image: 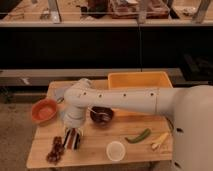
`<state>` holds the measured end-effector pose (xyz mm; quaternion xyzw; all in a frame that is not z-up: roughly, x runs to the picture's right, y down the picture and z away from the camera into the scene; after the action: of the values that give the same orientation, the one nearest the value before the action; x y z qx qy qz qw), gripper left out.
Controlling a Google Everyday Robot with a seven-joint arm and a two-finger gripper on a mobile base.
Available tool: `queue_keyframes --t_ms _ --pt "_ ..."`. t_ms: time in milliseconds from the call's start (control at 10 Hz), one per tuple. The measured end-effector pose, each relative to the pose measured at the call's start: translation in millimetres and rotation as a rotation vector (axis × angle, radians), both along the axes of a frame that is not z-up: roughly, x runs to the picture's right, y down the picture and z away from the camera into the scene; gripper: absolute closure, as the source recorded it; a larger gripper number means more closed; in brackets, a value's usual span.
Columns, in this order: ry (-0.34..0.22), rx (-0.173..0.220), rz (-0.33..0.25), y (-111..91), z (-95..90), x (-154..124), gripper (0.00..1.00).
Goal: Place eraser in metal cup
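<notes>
My gripper (73, 139) points down over the front left of the wooden table (95, 155), just right of the dark grape bunch (55, 149). A dark oblong block with pale stripes, the eraser (71, 139), sits between its tips, and the gripper looks shut on it, well above the table. My white arm (120, 100) reaches in from the right across the table's middle. The metal cup is not visible; the arm may hide it.
An orange bowl (44, 111) stands at the left and a blue-grey sponge pad (59, 92) behind it. A dark bowl (101, 115) sits mid-table and a yellow bin (140, 80) at the back. A white cup (115, 150), a green pepper (138, 136) and a yellowish item (160, 141) lie at the front right.
</notes>
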<state>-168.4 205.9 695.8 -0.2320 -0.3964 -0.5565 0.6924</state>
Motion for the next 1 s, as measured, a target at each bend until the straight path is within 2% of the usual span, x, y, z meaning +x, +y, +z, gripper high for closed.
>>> queue_keyframes --t_ms 200,300,700,1000 --pt "-0.012 -0.025 -0.002 7.9 5.5 -7.6 0.98" --pt "-0.012 -0.033 0.003 8.9 7.1 -8.7 0.90" --pt "-0.003 -0.050 0.000 10.0 8.3 -11.2 0.48" --pt "-0.002 -0.056 0.006 12.3 9.1 -11.5 0.22"
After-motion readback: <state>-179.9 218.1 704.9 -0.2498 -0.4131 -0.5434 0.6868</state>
